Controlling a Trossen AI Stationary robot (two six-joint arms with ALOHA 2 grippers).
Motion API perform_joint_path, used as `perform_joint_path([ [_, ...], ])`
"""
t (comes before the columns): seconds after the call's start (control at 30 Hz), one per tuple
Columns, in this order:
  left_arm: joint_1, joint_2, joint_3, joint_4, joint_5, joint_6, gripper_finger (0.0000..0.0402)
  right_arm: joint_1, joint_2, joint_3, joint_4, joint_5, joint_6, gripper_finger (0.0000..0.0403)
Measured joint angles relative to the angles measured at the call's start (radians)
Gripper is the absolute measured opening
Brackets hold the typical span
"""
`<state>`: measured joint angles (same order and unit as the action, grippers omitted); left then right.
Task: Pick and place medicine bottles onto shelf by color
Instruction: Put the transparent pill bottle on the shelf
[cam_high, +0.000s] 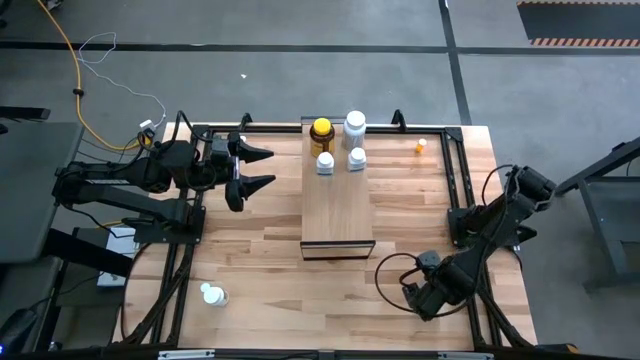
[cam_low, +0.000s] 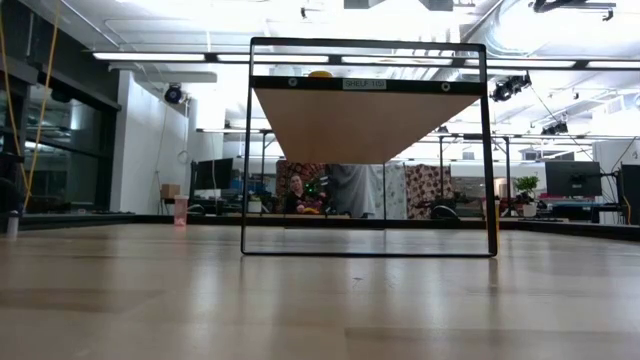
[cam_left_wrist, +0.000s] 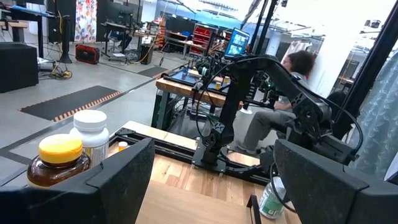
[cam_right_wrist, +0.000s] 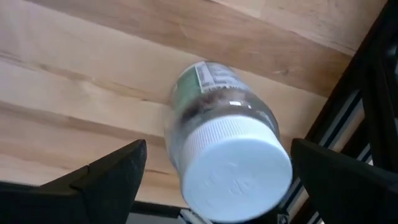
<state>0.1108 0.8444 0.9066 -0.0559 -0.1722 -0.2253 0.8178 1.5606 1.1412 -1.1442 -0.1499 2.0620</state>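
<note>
Right gripper (cam_right_wrist: 211, 186), fingers spread wide, straddles an upright white-capped bottle (cam_right_wrist: 221, 140) standing between them on the table; closing on it looks next, before carrying it to the shelf (cam_high: 338, 205); left gripper (cam_high: 262, 168) waits open.

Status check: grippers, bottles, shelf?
Left gripper open beside shelf. Right gripper open over standing green-label bottle. Four bottles shelved, including amber bottle.

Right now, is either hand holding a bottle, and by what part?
Nothing is held. Left hand is open, beside the shelf. Right hand is open around a white-capped bottle, not gripping.
</note>
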Motion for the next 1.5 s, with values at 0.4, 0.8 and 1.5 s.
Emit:
perform_joint_path([
  [0.4, 0.000, 0.000, 0.000, 0.001, 0.000, -0.008, 0.0321, -0.002, 0.010, -0.129, 0.161, -0.040, 0.033, 0.0387],
  [0.8, 0.000, 0.000, 0.000, 0.002, -0.020, -0.008, 0.0321, -0.007, 0.009, -0.144, 0.149, -0.046, 0.020, 0.0387],
  [1.5, 0.000, 0.000, 0.000, 0.001, -0.022, -0.008, 0.0321, -0.051, -0.281, -0.142, 0.106, 0.109, -0.142, 0.0271],
])
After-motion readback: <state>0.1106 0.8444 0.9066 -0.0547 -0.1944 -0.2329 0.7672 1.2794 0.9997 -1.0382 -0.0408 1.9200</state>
